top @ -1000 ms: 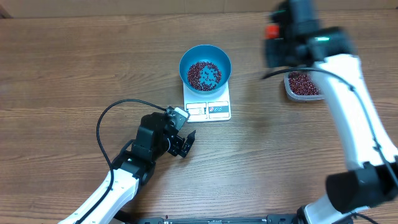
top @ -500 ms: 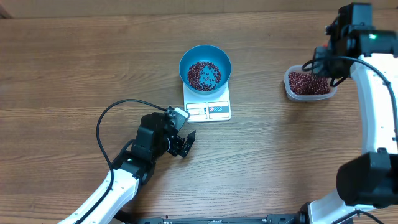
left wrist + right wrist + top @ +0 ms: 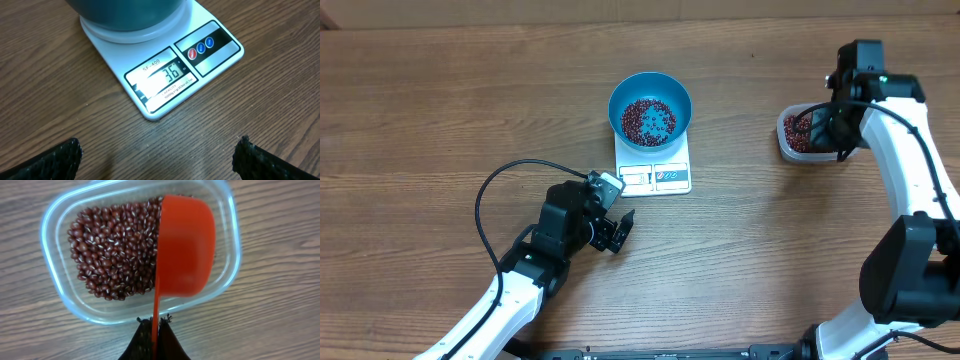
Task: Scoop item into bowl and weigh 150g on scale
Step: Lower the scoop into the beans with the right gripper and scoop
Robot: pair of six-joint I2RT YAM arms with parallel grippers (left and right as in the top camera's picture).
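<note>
The teal-blue bowl (image 3: 650,108) holds a layer of dark red beans (image 3: 648,120) and stands on the white scale (image 3: 670,178). In the left wrist view the scale (image 3: 210,55) has its display lit, with the bowl's underside (image 3: 125,12) at the top. My left gripper (image 3: 617,232) hovers open above the table just in front of the scale's left corner, its fingertips (image 3: 60,157) wide apart with nothing between them. My right gripper (image 3: 155,322) is shut on the thin handle of an orange-red scoop (image 3: 185,250), which hangs tilted over the beans (image 3: 115,250) in the clear tub (image 3: 52,287).
The clear tub (image 3: 786,150) sits at the right of the table, under my right gripper (image 3: 837,138). A black cable (image 3: 490,200) loops from the left arm across the table's left half. Bare wood lies between scale and tub.
My right arm has swung right from beside the bowl and come down over the clear tub with the scoop. The left arm, bowl and scale have not moved.
</note>
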